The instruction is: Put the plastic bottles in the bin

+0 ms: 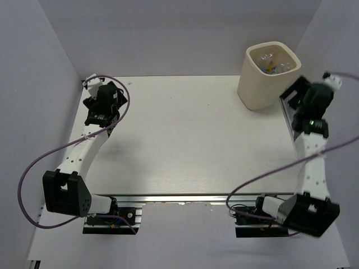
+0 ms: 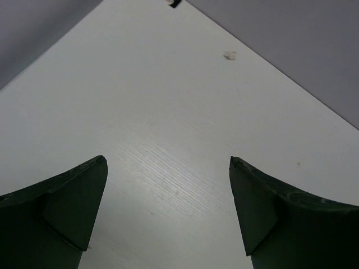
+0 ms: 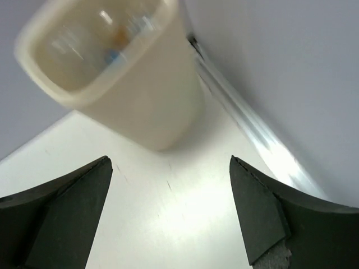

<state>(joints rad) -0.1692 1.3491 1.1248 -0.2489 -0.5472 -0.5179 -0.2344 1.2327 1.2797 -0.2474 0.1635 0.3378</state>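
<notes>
step: likely final, no bottle visible on white desk [image 1: 185, 140] | clear plastic bottles [image 1: 272, 60] inside tall cream-coloured plastic bin [image 1: 259, 89], desk's far right corner | left end effector [image 2: 168, 162]: spread apart, empty | right end effector [image 3: 170, 161]: apart, empty, near bin | next: probably just retract

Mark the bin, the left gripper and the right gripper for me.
bin [image 1: 259, 89], top external view, outer cream wall.
left gripper [image 2: 167, 158], left wrist view, midway between open fingertips.
right gripper [image 3: 170, 158], right wrist view, midway between open fingertips.
</notes>
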